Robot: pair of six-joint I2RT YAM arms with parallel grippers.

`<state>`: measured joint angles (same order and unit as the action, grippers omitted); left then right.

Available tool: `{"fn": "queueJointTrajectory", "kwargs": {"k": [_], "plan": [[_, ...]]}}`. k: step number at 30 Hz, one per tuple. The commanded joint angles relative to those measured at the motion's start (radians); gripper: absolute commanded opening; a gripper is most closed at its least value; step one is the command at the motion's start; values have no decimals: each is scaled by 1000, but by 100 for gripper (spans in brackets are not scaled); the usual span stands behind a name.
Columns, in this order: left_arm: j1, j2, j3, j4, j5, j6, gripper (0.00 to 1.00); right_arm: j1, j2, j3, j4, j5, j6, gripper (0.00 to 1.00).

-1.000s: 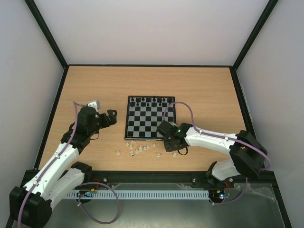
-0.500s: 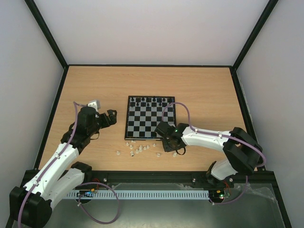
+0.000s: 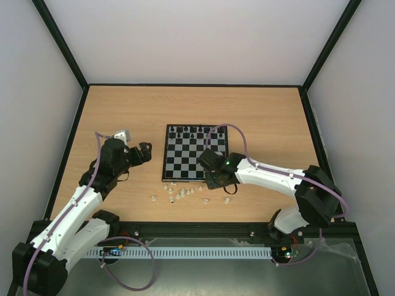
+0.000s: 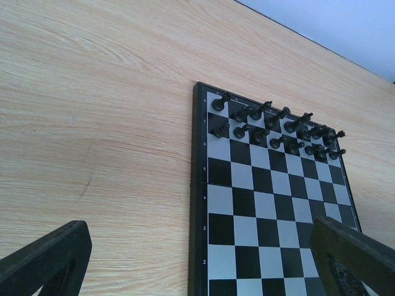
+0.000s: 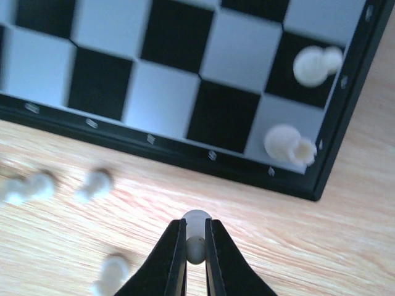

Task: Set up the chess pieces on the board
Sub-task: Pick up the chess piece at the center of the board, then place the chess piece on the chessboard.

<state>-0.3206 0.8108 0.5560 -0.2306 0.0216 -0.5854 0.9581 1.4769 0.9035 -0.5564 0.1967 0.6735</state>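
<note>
My right gripper [image 5: 196,242] is shut on a small cream-white chess piece [image 5: 196,220], held just above the table off the board's [image 5: 185,148] near edge. Two white pieces [image 5: 285,143] stand on the board's corner square and the square next to it, close by. In the top view the right gripper [image 3: 213,177] sits at the board's [image 3: 165,154] near right corner. Several loose white chess pieces [image 3: 179,194] lie on the table in front of the board. My left gripper [image 4: 203,274] is open, left of the board [image 4: 199,185], with nothing between its fingers [image 4: 49,259].
Black pieces [image 4: 271,126] fill the board's two far rows [image 3: 196,130]. One white piece [image 3: 227,200] lies apart, right of the loose cluster. Dark rails edge the wooden table, and white walls stand on three sides.
The right gripper has shut on a white piece and shifted left and toward the board's near edge. The left arm has not moved.
</note>
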Motion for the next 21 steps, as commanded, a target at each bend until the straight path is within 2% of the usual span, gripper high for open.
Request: {"fn": "queueJointTrajectory", "kwargs": {"k": [1,8,13,21], "plan": [[-3,-15,-5,-3,-3,-5,99,5,-8,112,-95,43,-33,8],[-4,-20,-8,-4,-2,-8,99,-68,84,204,-90,30,-111,8],[-4,-18,-8,-3,-2,-7,99,-130,139,231,-74,13,-150,8],[-3,-14,-9,1,-4,-8,99,-162,206,239,-35,-8,-174,7]]}}
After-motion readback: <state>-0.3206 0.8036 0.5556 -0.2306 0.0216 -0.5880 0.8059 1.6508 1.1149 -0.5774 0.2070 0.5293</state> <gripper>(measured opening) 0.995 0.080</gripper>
